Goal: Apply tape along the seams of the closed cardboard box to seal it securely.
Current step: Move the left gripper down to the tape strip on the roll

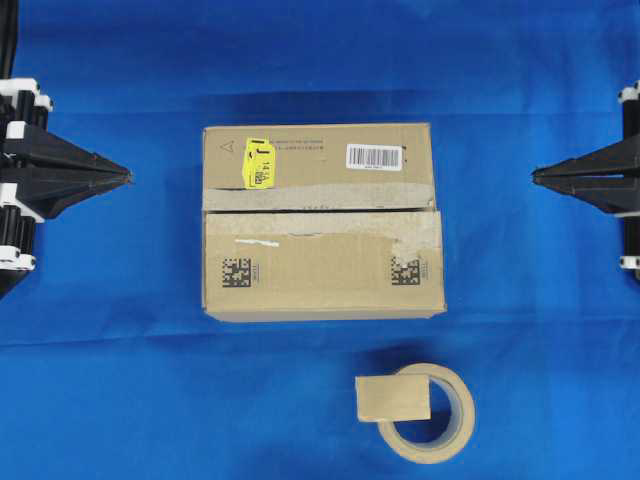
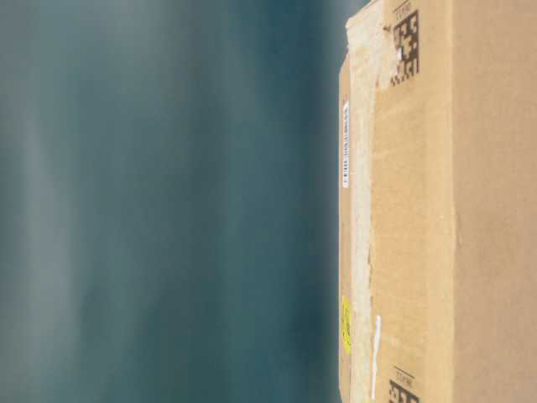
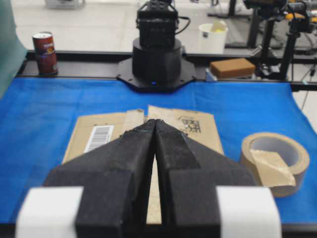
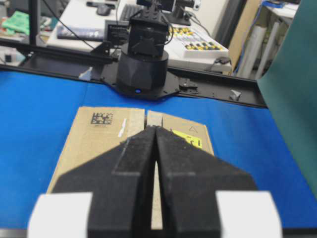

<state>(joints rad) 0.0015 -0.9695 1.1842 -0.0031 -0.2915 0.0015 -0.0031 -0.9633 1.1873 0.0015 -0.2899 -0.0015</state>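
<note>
The cardboard box (image 1: 320, 225) lies closed in the middle of the blue cloth, with a yellow sticker (image 1: 258, 163) and a barcode label (image 1: 373, 156) on its far flap. Its seam (image 1: 320, 210) runs left to right between pale worn tape strips. The cut piece of tape (image 1: 392, 398) rests on the far-left side of the tape roll (image 1: 430, 412) in front of the box. My left gripper (image 1: 128, 177) is shut and empty, well left of the box. My right gripper (image 1: 535, 176) is shut and empty, well right of it. Both tips point at the box (image 3: 143, 130) (image 4: 133, 131).
Each wrist view shows the opposite arm's black base (image 3: 156, 62) (image 4: 140, 69) past the box. A red can (image 3: 44, 52) and a brown block (image 3: 233, 68) stand off the cloth's edge. The table-level view shows the box (image 2: 436, 201) turned sideways, close up.
</note>
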